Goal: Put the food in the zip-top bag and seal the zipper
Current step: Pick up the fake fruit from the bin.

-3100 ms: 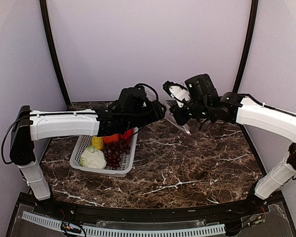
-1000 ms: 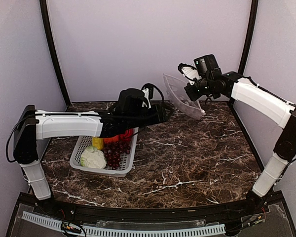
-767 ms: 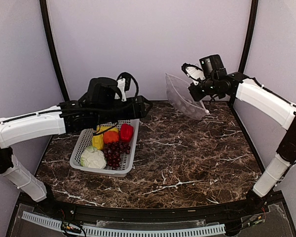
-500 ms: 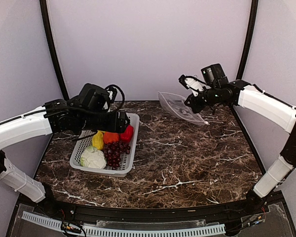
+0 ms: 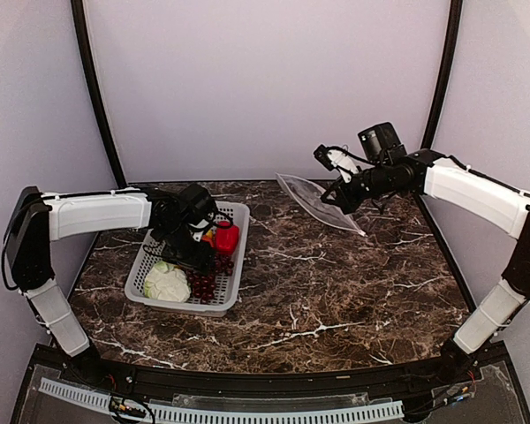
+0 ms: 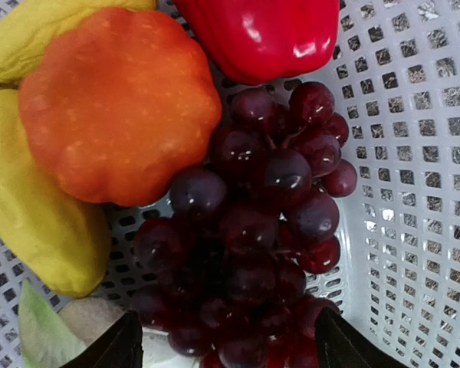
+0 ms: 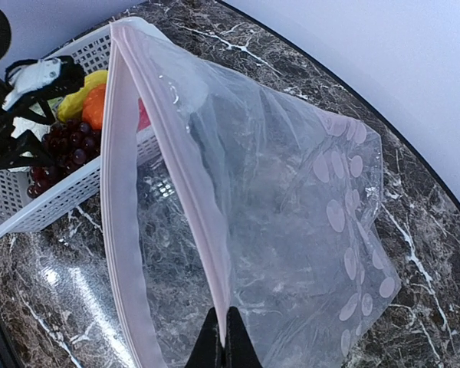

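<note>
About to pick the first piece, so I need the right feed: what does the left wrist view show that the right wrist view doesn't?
Only left wrist: nothing. Only right wrist: the clear dotted zip-top bag, its pinkish-white zipper strip gaping open, the right tool shut on the bag's edge, the brown marble table. Both: the white mesh plastic basket, dark purple grape bunch, orange pumpkin-shaped piece, yellow piece, pale whitish-green cabbage-like piece, and the open left tool over the grapes.

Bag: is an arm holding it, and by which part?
Right end effector pinches the bag by its zipper strip; left end effector, open above the grapes, holds nothing.
</note>
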Controlling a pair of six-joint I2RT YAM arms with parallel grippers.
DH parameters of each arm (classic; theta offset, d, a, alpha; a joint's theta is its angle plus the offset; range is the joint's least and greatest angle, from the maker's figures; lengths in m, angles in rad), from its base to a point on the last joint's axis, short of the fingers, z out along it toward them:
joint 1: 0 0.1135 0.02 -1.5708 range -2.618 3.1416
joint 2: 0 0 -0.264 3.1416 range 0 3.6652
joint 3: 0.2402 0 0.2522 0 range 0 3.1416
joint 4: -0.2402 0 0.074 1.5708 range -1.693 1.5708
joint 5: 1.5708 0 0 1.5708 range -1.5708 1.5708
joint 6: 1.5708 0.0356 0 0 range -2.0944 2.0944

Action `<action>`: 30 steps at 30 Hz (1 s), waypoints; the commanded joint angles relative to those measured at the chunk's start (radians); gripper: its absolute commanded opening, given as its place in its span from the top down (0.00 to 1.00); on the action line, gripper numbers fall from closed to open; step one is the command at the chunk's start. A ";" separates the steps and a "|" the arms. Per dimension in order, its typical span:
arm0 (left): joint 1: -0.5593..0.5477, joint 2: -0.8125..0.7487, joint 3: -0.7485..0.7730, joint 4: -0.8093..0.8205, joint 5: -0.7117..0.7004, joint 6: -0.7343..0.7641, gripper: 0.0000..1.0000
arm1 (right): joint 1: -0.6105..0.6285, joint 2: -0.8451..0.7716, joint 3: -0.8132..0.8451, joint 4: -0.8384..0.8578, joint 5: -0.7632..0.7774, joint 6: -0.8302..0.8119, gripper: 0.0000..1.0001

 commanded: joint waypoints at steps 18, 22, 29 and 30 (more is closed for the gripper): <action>0.023 -0.062 -0.014 0.074 0.090 0.072 0.84 | 0.000 0.028 -0.013 0.017 -0.028 0.032 1.00; 0.023 -0.159 0.046 0.010 0.072 0.087 0.89 | 0.000 0.031 -0.010 0.012 -0.013 0.036 1.00; 0.014 -0.306 0.132 0.011 0.095 0.069 0.91 | 0.000 0.034 0.008 0.009 0.008 0.043 1.00; 0.004 -0.320 0.132 0.026 0.105 0.069 0.91 | 0.000 0.040 0.019 0.008 0.012 0.044 1.00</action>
